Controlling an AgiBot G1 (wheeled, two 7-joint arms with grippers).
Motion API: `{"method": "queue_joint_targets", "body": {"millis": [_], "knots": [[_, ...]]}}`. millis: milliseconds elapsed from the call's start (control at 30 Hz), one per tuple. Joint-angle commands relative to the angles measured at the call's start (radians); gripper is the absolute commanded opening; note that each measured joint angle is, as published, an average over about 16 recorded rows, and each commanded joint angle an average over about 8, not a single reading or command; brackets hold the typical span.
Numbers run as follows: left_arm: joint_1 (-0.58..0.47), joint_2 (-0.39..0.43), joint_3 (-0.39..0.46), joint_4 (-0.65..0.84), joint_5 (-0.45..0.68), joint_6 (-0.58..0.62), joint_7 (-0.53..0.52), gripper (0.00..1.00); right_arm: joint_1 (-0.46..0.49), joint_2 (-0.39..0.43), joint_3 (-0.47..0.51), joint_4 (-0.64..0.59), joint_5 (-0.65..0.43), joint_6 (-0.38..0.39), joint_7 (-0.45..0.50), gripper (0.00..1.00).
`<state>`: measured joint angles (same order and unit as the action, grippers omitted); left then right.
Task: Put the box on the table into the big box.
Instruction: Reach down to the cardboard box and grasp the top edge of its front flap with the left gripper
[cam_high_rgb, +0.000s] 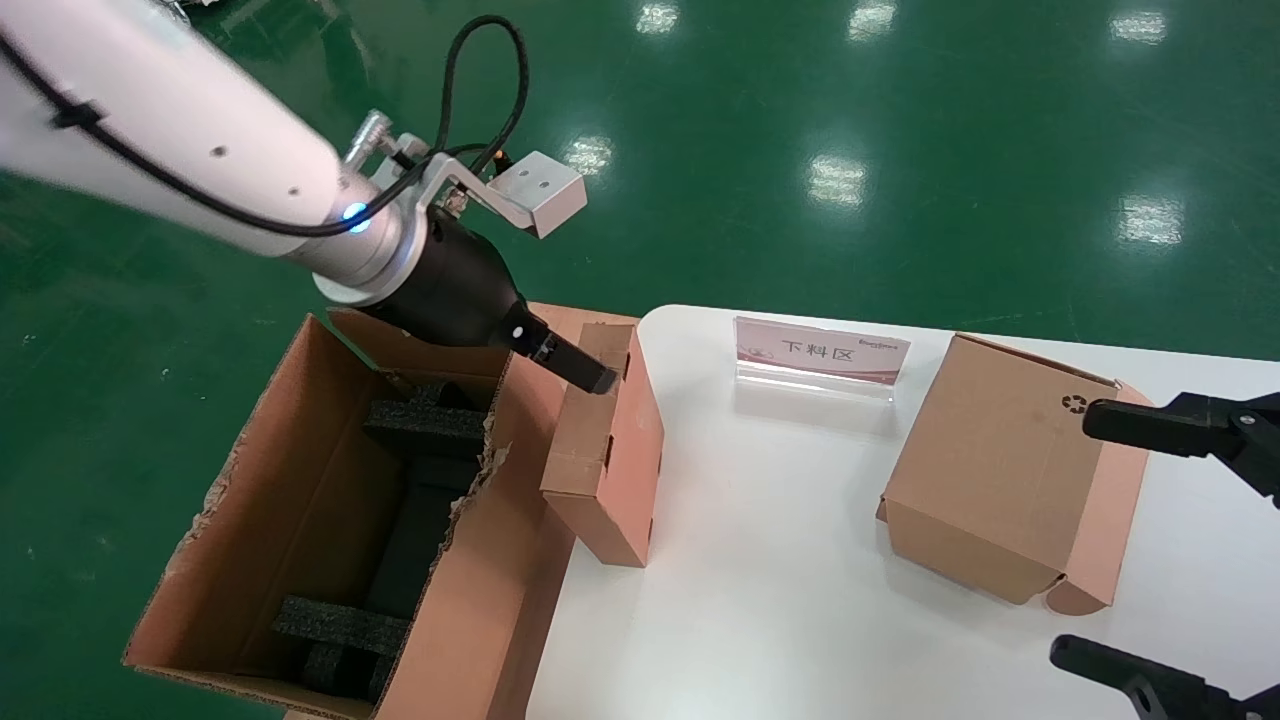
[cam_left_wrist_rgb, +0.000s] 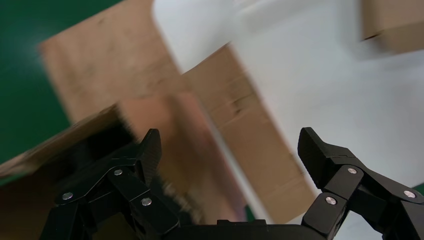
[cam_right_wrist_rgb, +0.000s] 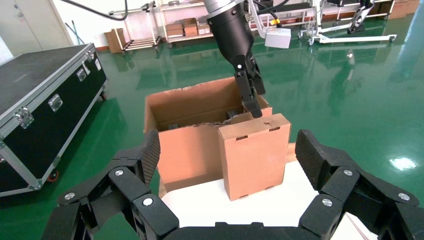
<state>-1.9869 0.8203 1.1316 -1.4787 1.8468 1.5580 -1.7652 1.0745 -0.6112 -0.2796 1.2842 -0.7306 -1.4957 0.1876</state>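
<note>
The box (cam_high_rgb: 605, 450) stands on edge at the table's left edge, pinkish face toward the table, right beside the big box (cam_high_rgb: 300, 500). It also shows in the right wrist view (cam_right_wrist_rgb: 255, 155), upright, with tab slots along its top side. My left gripper (cam_high_rgb: 600, 378) is open and at the box's top far corner, over the big box's near wall. In the left wrist view my left gripper (cam_left_wrist_rgb: 230, 145) has its jaws spread wide, with the blurred box (cam_left_wrist_rgb: 250, 125) below them. My right gripper (cam_high_rgb: 1075, 535) is open and empty at the table's right side.
A second cardboard box with a recycling symbol (cam_high_rgb: 1000, 470) lies on the white table (cam_high_rgb: 780, 600) by my right gripper. A pink sign holder (cam_high_rgb: 820, 350) stands at the back. Black foam blocks (cam_high_rgb: 425, 425) lie in the big box. A black flight case (cam_right_wrist_rgb: 40, 100) stands on the green floor.
</note>
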Motion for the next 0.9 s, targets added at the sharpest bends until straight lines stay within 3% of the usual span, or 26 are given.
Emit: {"method": "queue_joint_targets", "body": {"millis": [33,333,900], "knots": [[-0.056,0.033,0.069,0.0,0.027,0.035,-0.065,1.0,0.0,0.0,0.0,0.0,0.0,0.0,0.0,1.0],[-0.168,0.122,0.241,-0.001,0.019,0.089,-0.225,1.0,0.0,0.0,0.0,0.0,0.0,0.0,0.0,1.0],[-0.128,0.156,0.274,-0.001,-0.046,0.092,-0.351,1.0,0.0,0.0,0.0,0.0,0.0,0.0,0.0,1.0]]}}
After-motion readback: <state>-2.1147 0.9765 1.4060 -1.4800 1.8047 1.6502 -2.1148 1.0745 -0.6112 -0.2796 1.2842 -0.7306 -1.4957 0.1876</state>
